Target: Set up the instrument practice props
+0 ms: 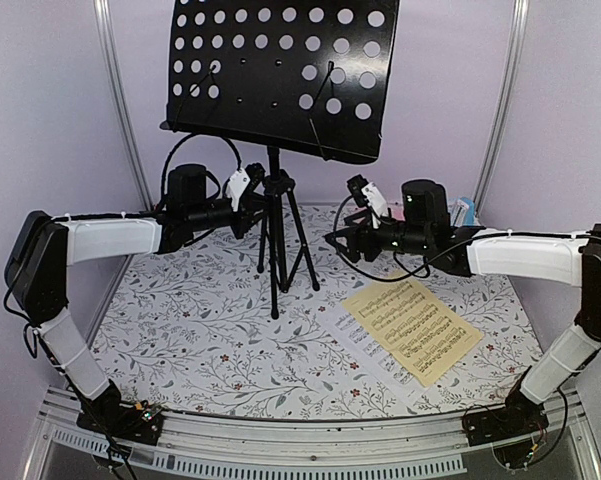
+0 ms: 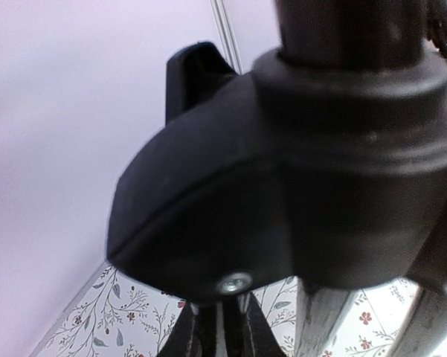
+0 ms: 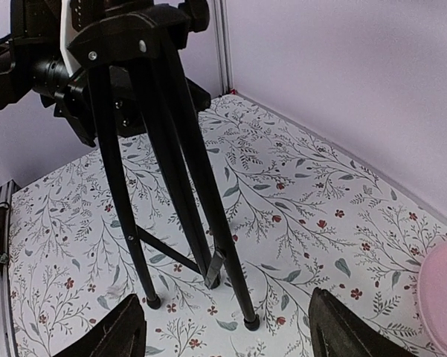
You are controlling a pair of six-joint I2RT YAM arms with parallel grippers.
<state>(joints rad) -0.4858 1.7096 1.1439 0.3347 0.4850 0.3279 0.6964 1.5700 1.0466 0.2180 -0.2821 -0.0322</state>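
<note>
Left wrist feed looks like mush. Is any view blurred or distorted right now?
Left wrist: the music stand's hub fills the frame, too close, soft. Right wrist: sharp on the tripod legs, fingers dark at the bottom edge. Top external: evenly lit, corner poles bowed.

The music stand (image 1: 280,75) stands at rear centre of the counter (image 1: 180,350); its 3 tripod legs (image 1: 277,245) splay low and its desk overhangs above, closing that zone. The left end effector (image 1: 250,190) sits just beside the hub. The right end effector (image 3: 230,331), fingers spread, faces the legs across open counter. The pale-yellow sheet (image 1: 413,328) and white sheet (image 1: 346,328) lie flat front right; front left offers open passage.
</note>
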